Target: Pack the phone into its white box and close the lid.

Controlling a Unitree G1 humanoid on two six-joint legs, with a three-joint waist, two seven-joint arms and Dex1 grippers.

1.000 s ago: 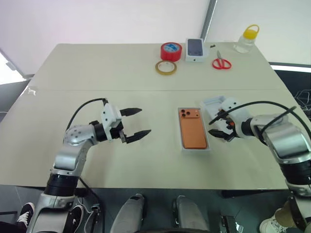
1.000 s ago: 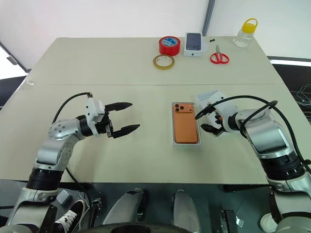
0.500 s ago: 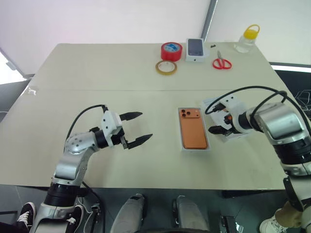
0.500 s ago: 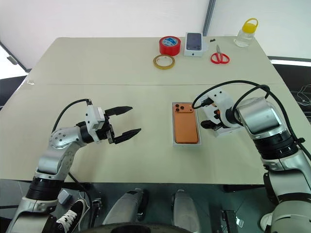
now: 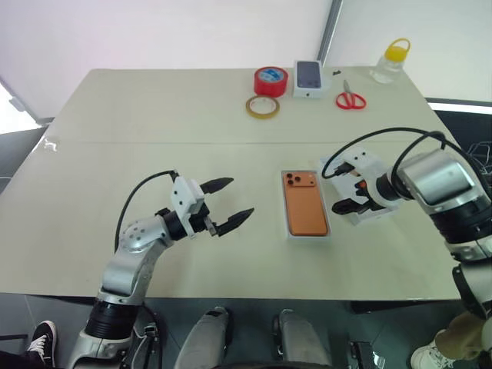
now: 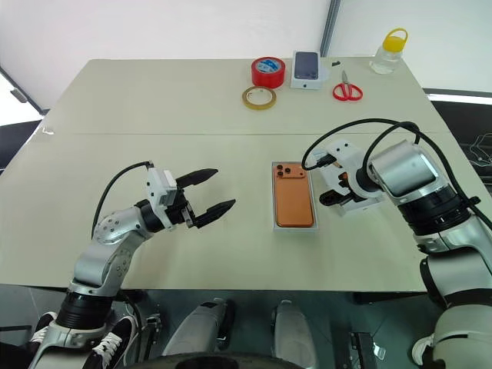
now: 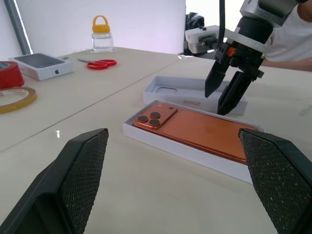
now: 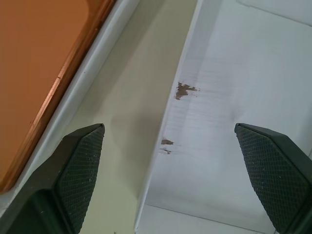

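Already the phone (image 5: 306, 204) lies in the white box (image 5: 308, 232) near the table's (image 5: 154, 115) front edge; the right gripper (image 5: 347, 197), fingers apart (empty), should straddle the lid's (image 7: 168, 91) left wall squarely before pinching.

Beige table (image 5: 154, 115), white box (image 5: 309, 234), lid (image 5: 380, 214), scissors (image 5: 350, 100)

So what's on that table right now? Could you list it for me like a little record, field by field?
phone: orange phone lying camera side up in the white box
lid: white lid beside the box, open side up, not yet on
right gripper: jaws open, pointing down over the lid's left wall
left gripper: jaws open, holding nothing, to the left of the box
far edge of table: red tape roll, clear tape roll, small white carton, red scissors, yellow-capped jar
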